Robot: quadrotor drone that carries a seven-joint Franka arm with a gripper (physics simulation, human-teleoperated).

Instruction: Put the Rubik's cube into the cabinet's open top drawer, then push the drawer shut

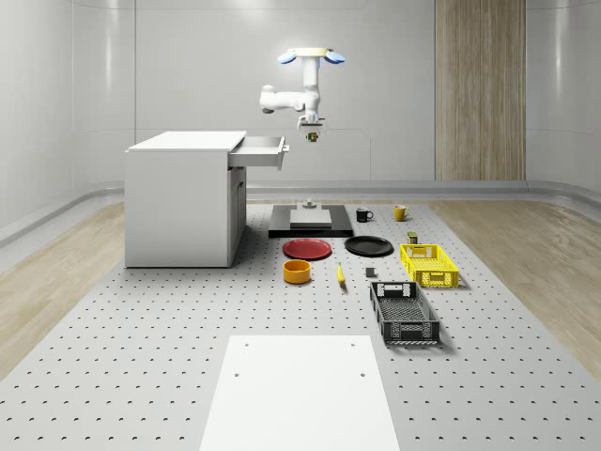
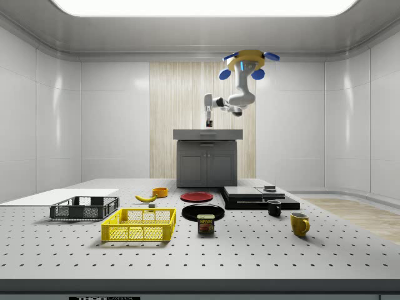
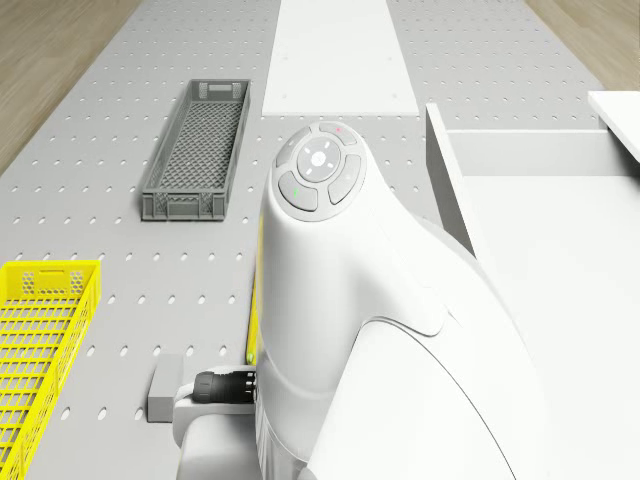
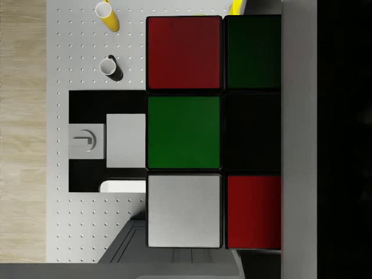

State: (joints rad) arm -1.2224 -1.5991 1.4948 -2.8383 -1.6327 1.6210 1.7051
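Cube carried at the mouth of the open drawer.

In the wrist view, the multicoloured Rubik's cube [image 4: 200, 131] is seen pinched in the claw [image 4: 232, 139], held in the air above the perforated grey bench [image 1: 141, 357]. Farther back in the whole-scene view, the claw is positioned just beyond the front edge of the white cabinet's open top drawer [image 1: 261, 148], not yet over its tray, with the blue-rotored drone [image 1: 311, 57] hovering above it. A release at this position is judged likely to drop the cube onto the bench or the drawer front. A descent made too early could strike the drawer lip and nudge it shut prematurely.
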